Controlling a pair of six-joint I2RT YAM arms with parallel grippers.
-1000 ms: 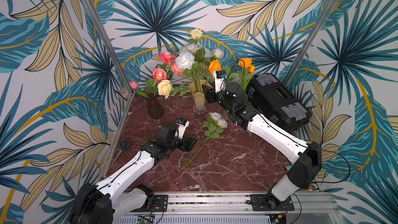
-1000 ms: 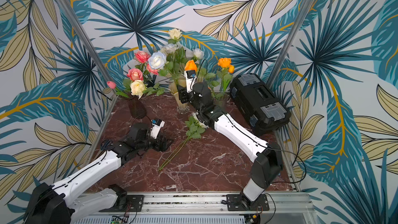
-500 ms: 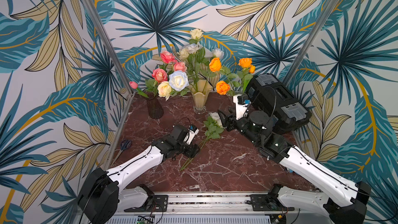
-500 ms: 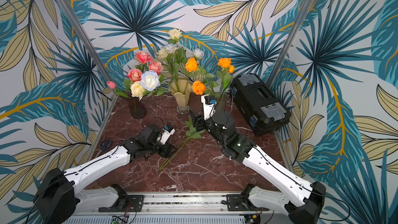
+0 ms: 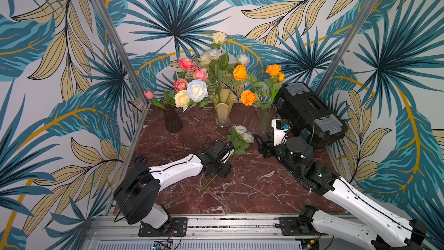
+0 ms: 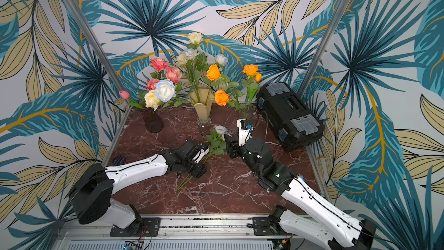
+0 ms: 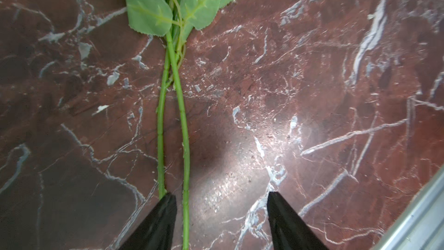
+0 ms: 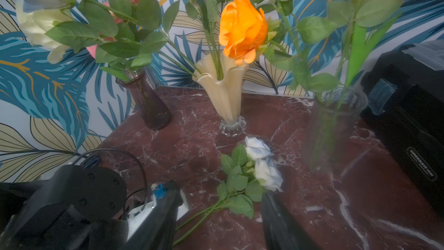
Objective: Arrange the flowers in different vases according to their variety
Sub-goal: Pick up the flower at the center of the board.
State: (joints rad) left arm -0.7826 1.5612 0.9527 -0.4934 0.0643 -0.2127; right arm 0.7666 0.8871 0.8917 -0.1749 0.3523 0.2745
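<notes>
Left gripper hovers low over the marble table, jaws apart, one bare green stem of the two white roses between them, the other at a fingertip; right gripper hangs near the blooms, spread and empty; these sprays look light, thin and slick, so pinching both stems below the leaves seems safest, sparing the soft heads.

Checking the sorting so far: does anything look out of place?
Yes. The dark purple vase holds pink roses mixed with a pink tulip, so varieties clash. Two white roses lie flat on the table, in no vase.
</notes>
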